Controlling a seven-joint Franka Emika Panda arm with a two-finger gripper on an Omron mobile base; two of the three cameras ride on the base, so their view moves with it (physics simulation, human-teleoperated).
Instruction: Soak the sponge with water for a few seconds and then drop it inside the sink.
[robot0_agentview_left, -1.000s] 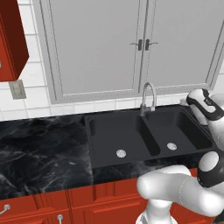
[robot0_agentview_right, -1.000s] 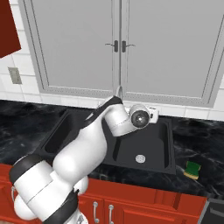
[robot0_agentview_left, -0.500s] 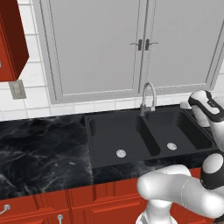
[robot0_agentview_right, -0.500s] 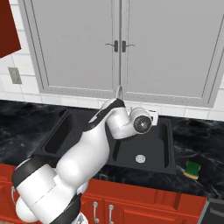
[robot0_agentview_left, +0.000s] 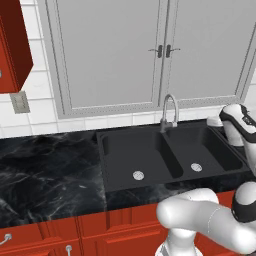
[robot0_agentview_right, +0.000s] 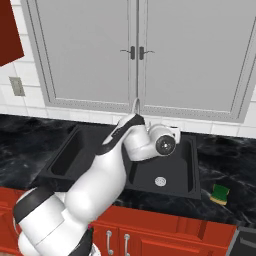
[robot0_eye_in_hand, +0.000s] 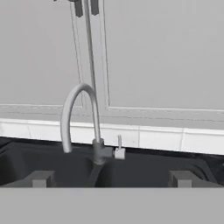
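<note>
A: What is the biggest thing in front of the robot?

B: The grey cabinet doors (robot0_agentview_right: 135, 55) on the wall, then the black marbled counter (robot0_agentview_left: 45, 170), then the sink (robot0_agentview_left: 131, 153) w/ two basins set in it. The faucet (robot0_eye_in_hand: 78, 118) stands at the back of the sink, btw. the basins.

A: And the sponge, where is it rel. to the jaws?

B: The sponge (robot0_agentview_right: 219, 193) lies on the counter just beside the sink's right edge, near the front. The gripper (robot0_eye_in_hand: 111, 178) is over the right basin, pointing at the faucet, so the sponge is well apart from it, to the right and lower.

A: How do the jaws stand?

B: Spread wide, approx. full. The two finger tips (robot0_eye_in_hand: 39, 178) stand far from each other and hold nothing, touch nothing.

A: Any writing or labels?

B: None can be read.
</note>
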